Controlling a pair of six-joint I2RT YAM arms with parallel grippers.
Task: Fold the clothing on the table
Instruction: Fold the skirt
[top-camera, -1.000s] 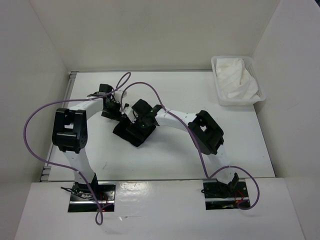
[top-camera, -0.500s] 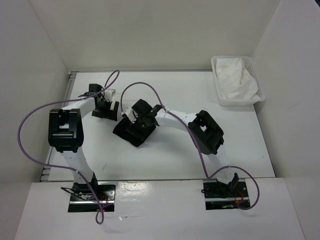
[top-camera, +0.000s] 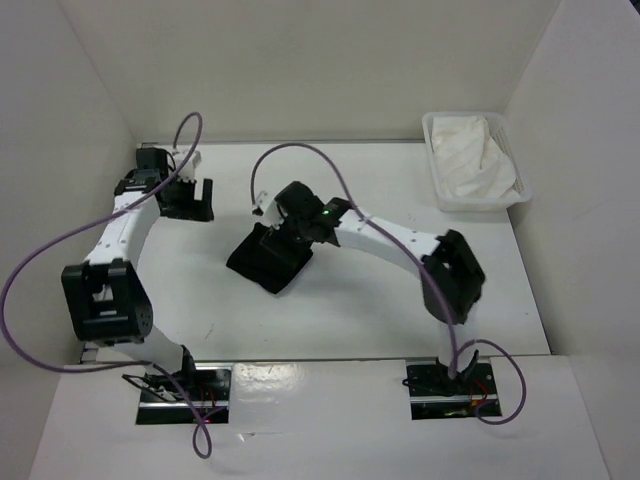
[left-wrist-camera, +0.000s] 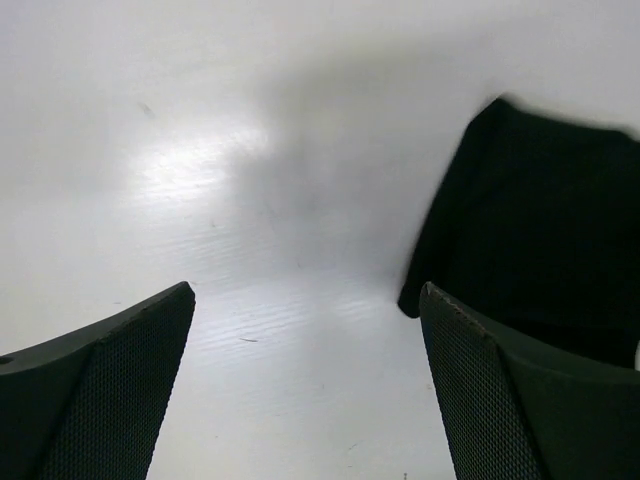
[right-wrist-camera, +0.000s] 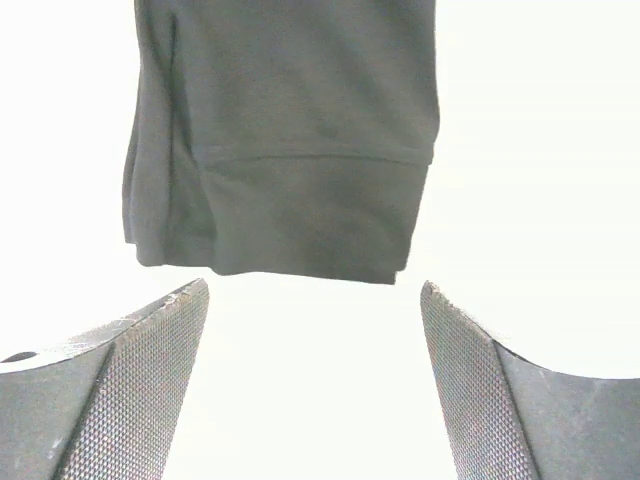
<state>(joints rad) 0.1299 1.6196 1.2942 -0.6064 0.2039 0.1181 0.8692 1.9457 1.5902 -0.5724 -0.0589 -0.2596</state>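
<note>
The black clothing (top-camera: 262, 265) lies as a compact folded bundle on the white table (top-camera: 380, 300), left of centre. My right gripper (top-camera: 284, 227) hovers at the bundle's far right edge, open and holding nothing. In the right wrist view the clothing (right-wrist-camera: 290, 150) lies flat just beyond the open gripper (right-wrist-camera: 314, 287), with its folded hem facing the fingertips. My left gripper (top-camera: 188, 204) stands open at the far left of the table, well apart from the bundle. The left wrist view shows the gripper (left-wrist-camera: 307, 290) over bare table, with the clothing (left-wrist-camera: 540, 230) to the right.
A white plastic bin (top-camera: 432, 165) with a crumpled white cloth (top-camera: 472, 150) in it stands at the back right corner. A metal rail (top-camera: 140, 165) runs along the table's left edge. White walls enclose the table on three sides. Purple cables loop over both arms.
My left arm has swung left and away from the clothing toward the back left corner. The right gripper has drawn back off the bundle, leaving it lying folded.
</note>
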